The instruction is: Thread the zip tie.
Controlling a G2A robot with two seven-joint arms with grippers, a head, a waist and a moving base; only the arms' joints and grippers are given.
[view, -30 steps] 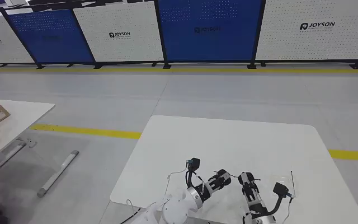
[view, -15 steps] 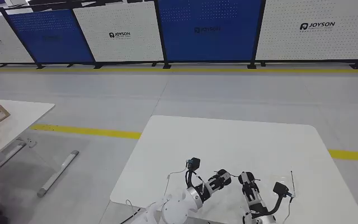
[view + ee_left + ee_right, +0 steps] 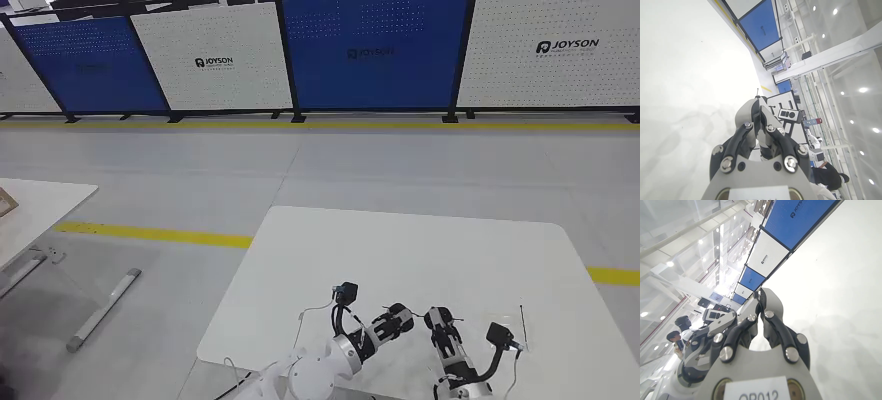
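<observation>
My two arms sit close together at the table's (image 3: 420, 250) near edge. My right gripper (image 3: 758, 294) (image 3: 438, 318) is shut on a black zip tie (image 3: 755, 294). Its small square head sticks out past the fingertips and the strap runs down between the pads. My left gripper (image 3: 759, 106) (image 3: 400, 316) is shut, tip to tip with the right one. A thin black tip (image 3: 757, 92) shows just beyond its fingertips; I cannot tell whether it is held. A thin black strip (image 3: 521, 325) lies on the table to the right of the arms.
The white table stretches away beyond the grippers. Blue and white pegboard panels (image 3: 375, 55) stand across the floor at the back. Another table's corner (image 3: 30, 205) is at the far left.
The right arm's wrist has shifted slightly to the left. Both grippers stay shut and the left arm moves slightly.
</observation>
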